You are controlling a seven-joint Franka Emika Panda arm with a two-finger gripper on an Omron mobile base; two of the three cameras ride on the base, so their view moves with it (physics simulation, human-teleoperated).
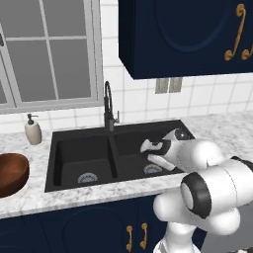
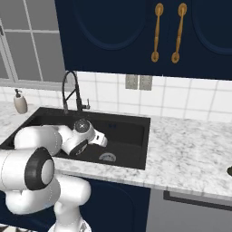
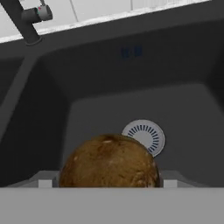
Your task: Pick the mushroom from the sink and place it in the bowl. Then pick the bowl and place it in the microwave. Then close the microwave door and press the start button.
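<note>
Far left, the bowl (image 1: 11,173) sits on the counter, nothing showing in it from here; so step one looks unfinished; next along, the sink (image 1: 79,148) with its tap (image 1: 108,106) at the back edge; the gripper (image 1: 148,152) hangs low in the right basin; in the hand view the mushroom (image 3: 109,162) bulges between the fingers, drain (image 3: 144,136) just behind it; the fingers stand wide on either side, and I'd call that a grip, though whether it's lifted I can't tell; still to come: bowl, microwave, door, start button.
</note>
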